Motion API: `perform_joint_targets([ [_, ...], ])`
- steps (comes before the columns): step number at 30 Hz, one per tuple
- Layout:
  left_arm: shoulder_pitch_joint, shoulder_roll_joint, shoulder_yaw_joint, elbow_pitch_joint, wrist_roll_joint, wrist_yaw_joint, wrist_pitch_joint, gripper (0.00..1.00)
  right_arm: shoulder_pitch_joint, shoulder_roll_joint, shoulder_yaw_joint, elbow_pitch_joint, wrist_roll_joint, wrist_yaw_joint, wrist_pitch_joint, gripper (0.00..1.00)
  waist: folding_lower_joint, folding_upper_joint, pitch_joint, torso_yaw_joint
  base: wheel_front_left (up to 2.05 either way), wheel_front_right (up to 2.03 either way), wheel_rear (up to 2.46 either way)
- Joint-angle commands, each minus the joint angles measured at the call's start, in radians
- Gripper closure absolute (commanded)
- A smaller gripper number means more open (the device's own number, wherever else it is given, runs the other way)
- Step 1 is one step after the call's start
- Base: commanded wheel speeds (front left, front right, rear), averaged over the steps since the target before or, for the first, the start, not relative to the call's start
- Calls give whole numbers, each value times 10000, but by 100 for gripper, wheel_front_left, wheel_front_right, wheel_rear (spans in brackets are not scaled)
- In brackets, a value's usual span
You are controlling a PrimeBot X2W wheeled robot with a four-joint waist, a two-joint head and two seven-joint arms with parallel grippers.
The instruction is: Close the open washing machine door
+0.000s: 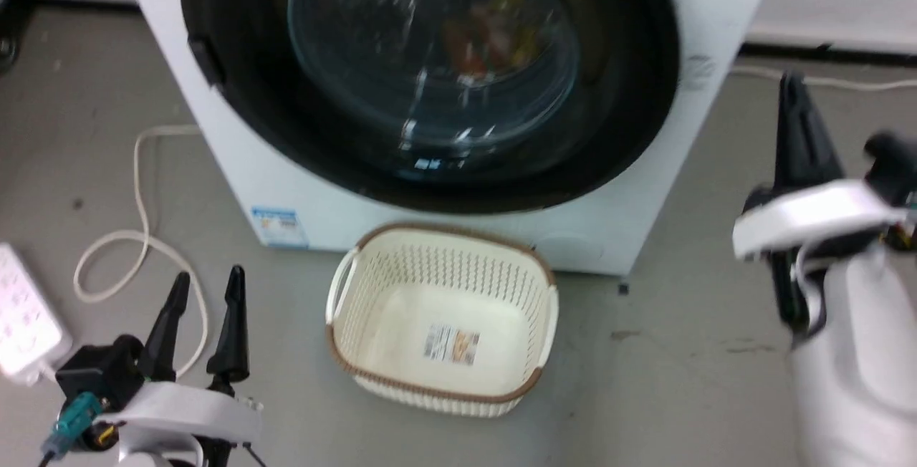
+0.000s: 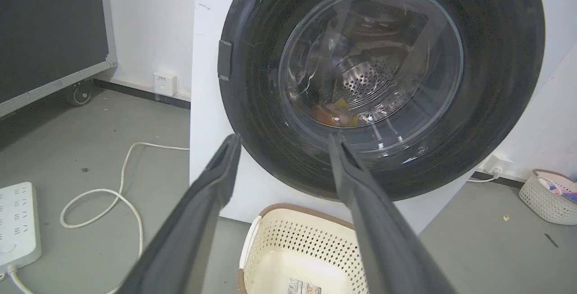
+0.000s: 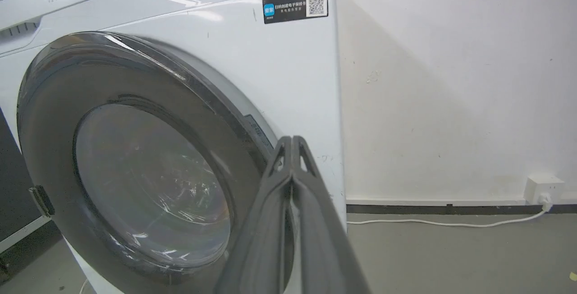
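on the washer (image 1: 645,223) front, the door (image 1: 430,73) sits flat against the white face, no gap showing along its rim, so the swing looks done. whether the latch has caught i cannot tell; a firm press may be left. the door faces straight out at the robot, handle tab (image 2: 224,59) on the left; round, so no long axis. left gripper (image 1: 208,273) low, jaws spread wide, empty. right gripper (image 3: 292,140) beside the door, jaws pressed together, holding nothing.

Basket (image 1: 458,263) blocks floor (image 1: 680,352) below washing machine door (image 1: 616,130); room L & R.
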Motion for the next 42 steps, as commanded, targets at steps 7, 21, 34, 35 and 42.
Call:
perform_joint_targets([
  [7,711,-79,31,-331,62,356,-13,0,2657,-8,662,-1578,509,-7,192,100,3,0,-1169,-874,0,0,0],
  [21,988,37,-508,-438,326,403,394,0,6017,-8,1154,-3479,638,-7,684,100,3,0,-1335,-638,0,0,0],
  [34,971,77,-673,-373,353,452,438,0,6685,-8,1169,-3900,858,-7,1394,0,3,0,-1335,-554,0,0,0],
  [35,960,80,-680,-377,362,467,437,0,6681,-8,1171,-3908,849,-7,1399,0,3,0,-1339,-551,0,0,0],
  [42,916,95,-681,-476,403,582,401,0,6648,-8,1217,-3968,851,-7,1435,0,3,0,-1326,-550,0,0,0],
])
